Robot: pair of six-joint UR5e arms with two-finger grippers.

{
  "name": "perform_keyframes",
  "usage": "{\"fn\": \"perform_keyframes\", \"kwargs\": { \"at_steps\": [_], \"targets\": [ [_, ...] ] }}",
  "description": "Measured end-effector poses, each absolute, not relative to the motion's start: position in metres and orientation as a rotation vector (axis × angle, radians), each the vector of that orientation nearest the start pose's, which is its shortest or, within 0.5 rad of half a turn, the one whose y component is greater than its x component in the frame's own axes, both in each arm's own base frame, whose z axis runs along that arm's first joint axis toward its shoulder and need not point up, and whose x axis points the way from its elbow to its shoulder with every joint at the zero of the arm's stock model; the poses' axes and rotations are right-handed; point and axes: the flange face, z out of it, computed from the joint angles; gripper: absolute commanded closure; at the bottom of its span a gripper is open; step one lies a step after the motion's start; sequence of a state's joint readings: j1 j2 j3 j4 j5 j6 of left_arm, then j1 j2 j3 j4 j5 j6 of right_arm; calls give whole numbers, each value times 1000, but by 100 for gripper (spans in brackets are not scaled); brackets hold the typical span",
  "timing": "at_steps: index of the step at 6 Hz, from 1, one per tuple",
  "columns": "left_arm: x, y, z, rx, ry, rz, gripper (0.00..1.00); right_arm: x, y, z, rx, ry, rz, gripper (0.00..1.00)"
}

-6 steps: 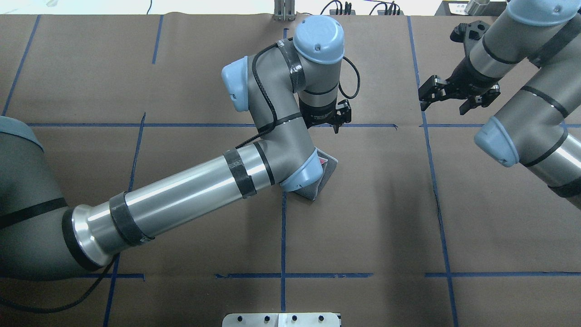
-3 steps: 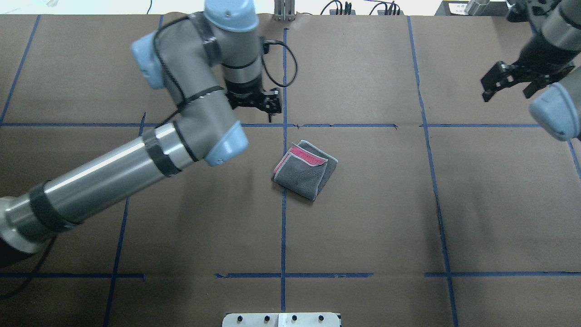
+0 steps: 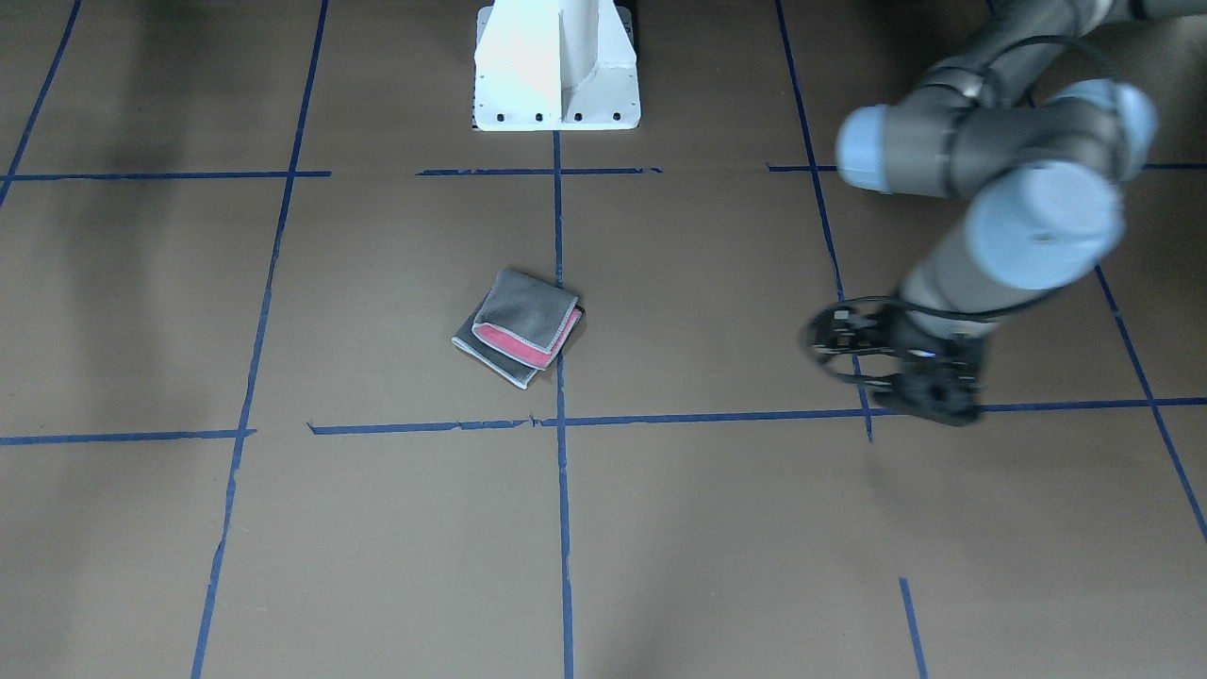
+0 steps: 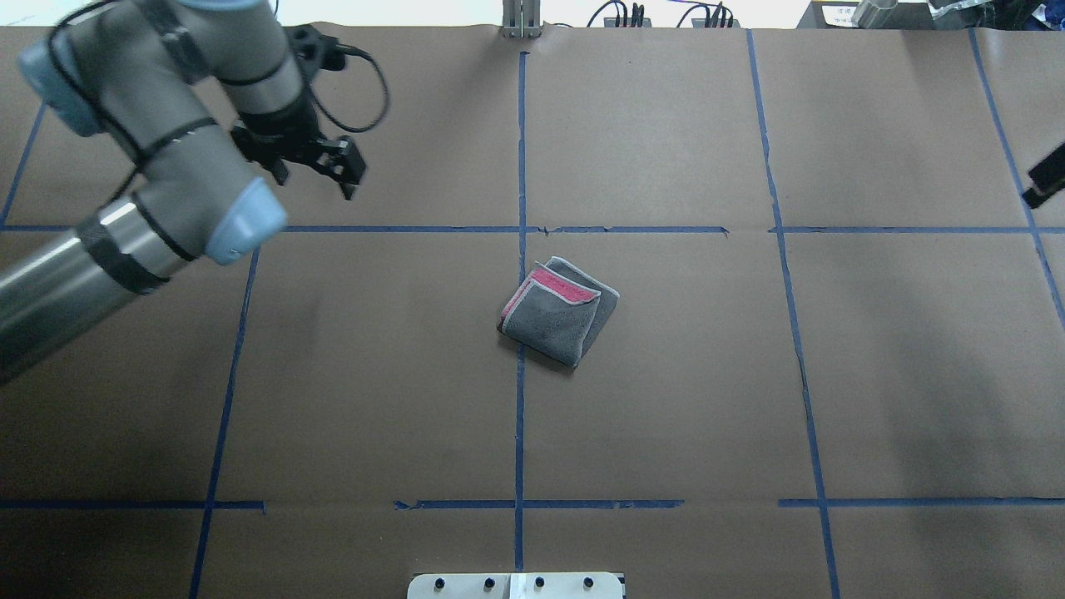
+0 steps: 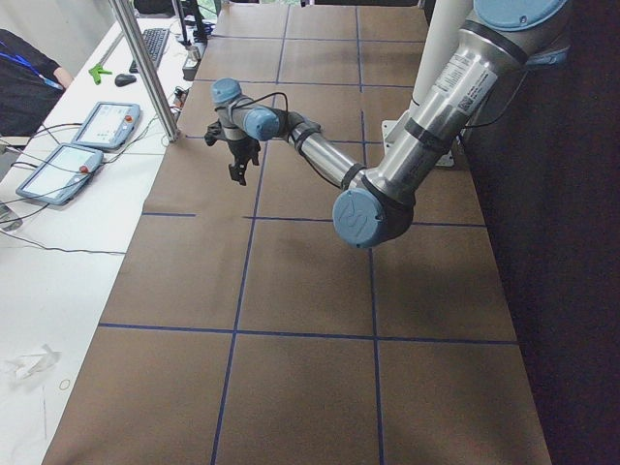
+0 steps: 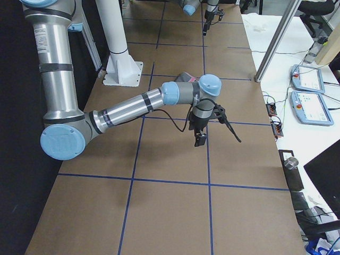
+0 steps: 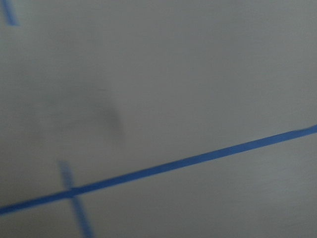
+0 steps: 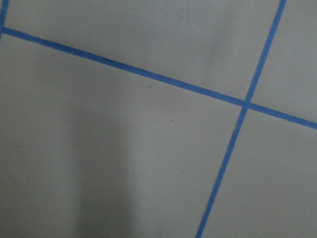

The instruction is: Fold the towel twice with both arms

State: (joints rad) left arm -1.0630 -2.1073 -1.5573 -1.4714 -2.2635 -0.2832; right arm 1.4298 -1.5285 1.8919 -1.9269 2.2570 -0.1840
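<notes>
The towel (image 4: pixel 559 314) lies folded in a small square near the table's middle, on the centre blue tape line. Its dark grey face is outward, with a pink-red strip and whitish border at its far edge. It also shows in the front-facing view (image 3: pixel 520 327), and partly behind the right wrist in the exterior right view (image 6: pixel 183 77). My left gripper (image 4: pixel 314 177) is open and empty, far to the left of the towel and above the table. Only a black sliver of my right gripper (image 4: pixel 1047 176) shows at the right edge, but it is open and empty too.
Brown paper with a blue tape grid covers the table (image 4: pixel 666 416). The white pedestal base (image 3: pixel 556 71) stands at the robot's side. A metal plate (image 4: pixel 516 585) sits at the near edge. Tablets (image 5: pixel 107 124) and an aluminium post (image 5: pixel 145 68) are beyond the far edge.
My left arm has swung left, off the towel and away from it. My right arm has drawn back to the right, almost out of the overhead view. The towel has not moved.
</notes>
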Motion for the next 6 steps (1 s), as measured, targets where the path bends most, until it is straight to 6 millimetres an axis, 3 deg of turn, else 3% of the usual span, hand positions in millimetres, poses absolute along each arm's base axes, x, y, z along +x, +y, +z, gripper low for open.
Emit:
{"fn": "perform_keyframes", "kwargs": {
  "at_steps": [1,2,3,4,5,6],
  "targets": [
    [191,-631,418,138,778,405,0,30,-464,554,7,-710,-312,0],
    [121,-622,472,153,760,428,0,46,-442,575,-9,-740,-282,0],
    [60,-602,525,139,756,404,0,57,-425,591,-9,-750,-256,0],
    [14,-566,579,97,777,340,0,61,-414,602,-12,-750,-225,0],
    [-9,-533,619,56,800,290,0,62,-409,604,-19,-748,-190,0],
    [-18,-510,644,21,808,260,0,62,-408,605,-23,-747,-173,0]
  ]
}}
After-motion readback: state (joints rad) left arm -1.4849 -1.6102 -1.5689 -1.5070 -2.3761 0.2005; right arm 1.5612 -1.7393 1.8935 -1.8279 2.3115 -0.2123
